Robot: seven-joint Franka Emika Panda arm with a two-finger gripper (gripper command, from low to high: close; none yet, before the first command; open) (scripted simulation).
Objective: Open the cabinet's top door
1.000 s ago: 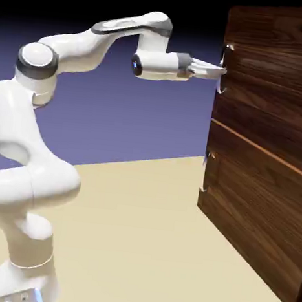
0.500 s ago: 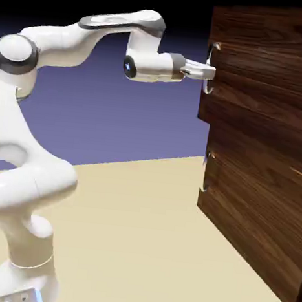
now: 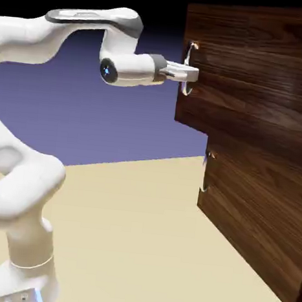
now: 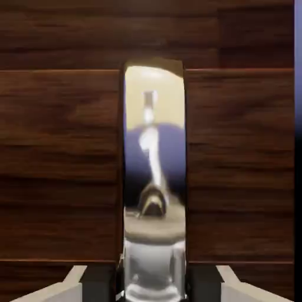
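Top door (image 3: 251, 85) of the cabinet (image 3: 258, 209) juts out past the lower panel, the pincer (image 3: 190, 73) clamped on its handle (image 3: 189, 69). Hand view: handle (image 4: 154, 177) centred between fingertips (image 4: 74, 283); pulling straight back should prevent slipping.

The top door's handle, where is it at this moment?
In the exterior view the handle sits at the left edge of the top door, between the tips of the gripper. In the hand view it fills the middle.
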